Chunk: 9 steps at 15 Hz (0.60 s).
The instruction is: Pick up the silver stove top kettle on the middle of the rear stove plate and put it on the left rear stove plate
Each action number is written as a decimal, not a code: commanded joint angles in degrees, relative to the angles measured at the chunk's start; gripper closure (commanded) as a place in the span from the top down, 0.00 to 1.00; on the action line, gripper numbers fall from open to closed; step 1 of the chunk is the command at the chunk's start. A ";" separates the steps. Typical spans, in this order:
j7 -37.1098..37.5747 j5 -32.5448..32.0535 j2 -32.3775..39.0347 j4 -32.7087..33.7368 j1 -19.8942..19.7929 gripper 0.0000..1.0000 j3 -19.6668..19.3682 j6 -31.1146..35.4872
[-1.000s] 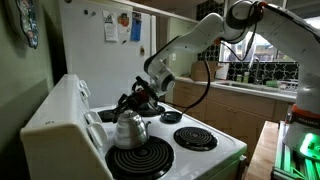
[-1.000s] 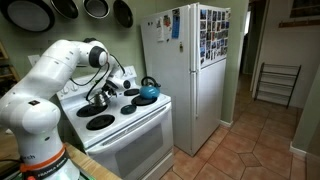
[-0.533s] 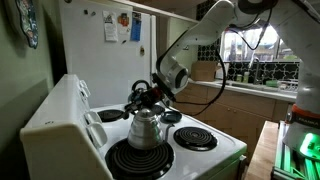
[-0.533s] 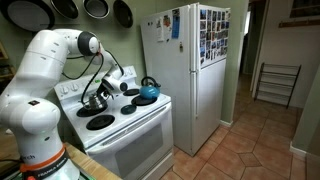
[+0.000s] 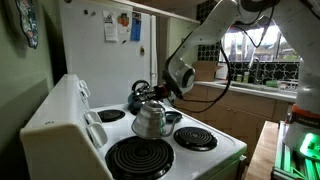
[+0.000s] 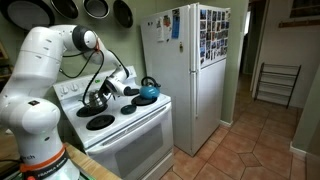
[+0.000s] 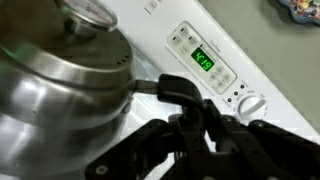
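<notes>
The silver stove top kettle [image 5: 150, 121] has a shiny dome and a black arched handle. My gripper [image 5: 160, 95] is shut on that handle and holds the kettle a little above the stove top. The kettle hangs just past the far edge of the left rear stove plate [image 5: 140, 158], the large black coil in a chrome ring. In the other exterior view the kettle [image 6: 97, 100] hangs by the back panel under my gripper [image 6: 106, 92]. The wrist view shows the kettle body [image 7: 60, 85] at left and my black fingers [image 7: 190, 130] clamped on its handle.
A teal-blue kettle [image 6: 147, 92] stands on the right front burner. Smaller coil burners [image 5: 195, 138] [image 6: 101, 122] lie at the stove's left front and right rear. The white back panel [image 5: 70, 105] carries a green clock [image 7: 203, 62] and a knob [image 7: 252, 104]. A white fridge [image 6: 190, 70] stands beside the stove.
The kettle has risen off the rear edge of the large coil and moved away from it, toward the stove's middle, still in my gripper. The arm has swung with it.
</notes>
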 commanded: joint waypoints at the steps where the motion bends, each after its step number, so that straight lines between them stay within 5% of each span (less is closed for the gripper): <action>1: 5.78 0.66 1.68 2.07 0.82 0.04 -1.89 -3.58; 8: 14.52 0.83 5.36 9.50 6.61 0.04 -2.10 7.24; 9: 10.96 0.24 4.43 6.67 4.53 0.04 -2.23 3.21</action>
